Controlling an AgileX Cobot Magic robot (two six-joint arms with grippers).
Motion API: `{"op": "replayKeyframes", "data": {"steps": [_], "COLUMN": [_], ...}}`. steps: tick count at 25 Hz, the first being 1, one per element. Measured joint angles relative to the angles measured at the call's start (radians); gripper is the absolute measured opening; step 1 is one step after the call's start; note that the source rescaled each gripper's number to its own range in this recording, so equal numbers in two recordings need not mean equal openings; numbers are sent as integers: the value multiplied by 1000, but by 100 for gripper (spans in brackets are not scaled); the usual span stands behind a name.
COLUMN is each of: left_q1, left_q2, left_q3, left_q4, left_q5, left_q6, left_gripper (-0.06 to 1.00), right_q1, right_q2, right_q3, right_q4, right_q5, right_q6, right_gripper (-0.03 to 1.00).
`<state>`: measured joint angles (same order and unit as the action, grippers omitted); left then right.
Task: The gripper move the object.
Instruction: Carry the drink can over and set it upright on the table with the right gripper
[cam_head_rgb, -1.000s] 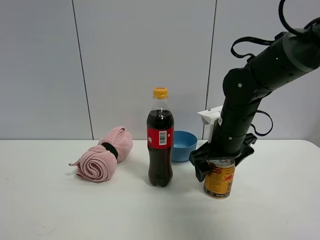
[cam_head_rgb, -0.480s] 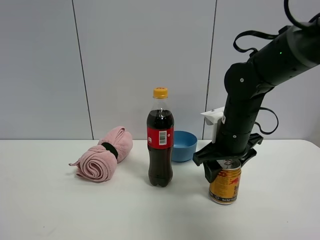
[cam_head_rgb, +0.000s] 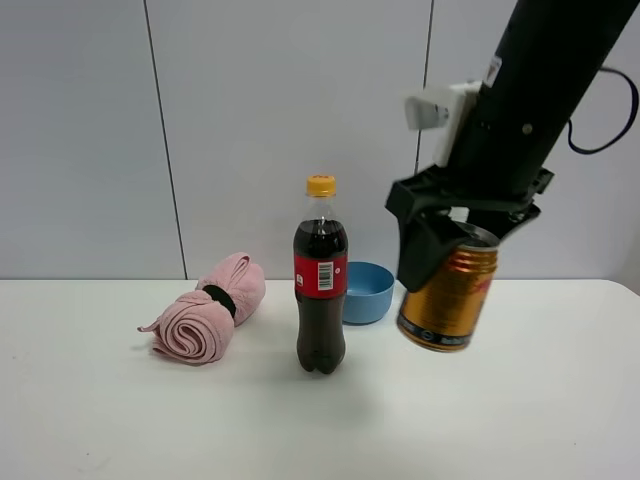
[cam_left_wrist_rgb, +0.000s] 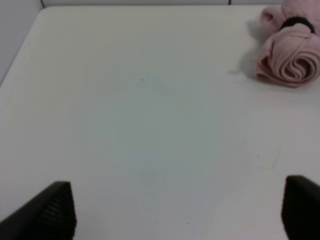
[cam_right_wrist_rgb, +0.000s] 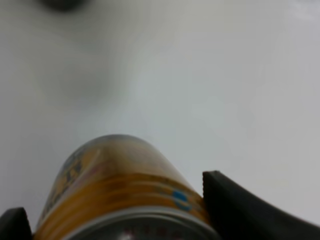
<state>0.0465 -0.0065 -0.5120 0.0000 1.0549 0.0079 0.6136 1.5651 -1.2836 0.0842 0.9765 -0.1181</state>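
Carry step — R tool (cam_head_rgb: 458, 243) clamped on can (cam_head_rgb: 445, 305), tilted, clear of worktop (cam_head_rgb: 560, 420). Next: level it, set down. L tool (cam_left_wrist_rgb: 177, 215) wide, empty.

A pale grey panelled wall (cam_head_rgb: 250, 120), split by thin dark vertical seams, is filling the upper half of the frame, while a smooth white matte table (cam_head_rgb: 150, 420) is stretching across the lower part, catching soft, even light and only faint shadows.
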Motion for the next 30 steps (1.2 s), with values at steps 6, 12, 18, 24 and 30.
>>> {"op": "replayKeyframes", "data": {"steps": [6,12,18,24,30], "left_q1": [0,0,0,0,0], "left_q2": [0,0,0,0,0], "left_q3": [0,0,0,0,0], "left_q4": [0,0,0,0,0], "left_q5": [0,0,0,0,0], "left_q6": [0,0,0,0,0], "left_gripper": [100,100,100,100,100], "right_q1": [236,356,380,383,382], "right_q2": [3,251,539,703,788], "right_q3": [-183,-472,-766,-862,-864], "right_q4": [14,-73,-84,-94,-95], "right_q5": [44,138,211,209,159], "right_q6": [-38,-40,-41,-64,-78], "right_gripper": [1,1,1,1,1]}}
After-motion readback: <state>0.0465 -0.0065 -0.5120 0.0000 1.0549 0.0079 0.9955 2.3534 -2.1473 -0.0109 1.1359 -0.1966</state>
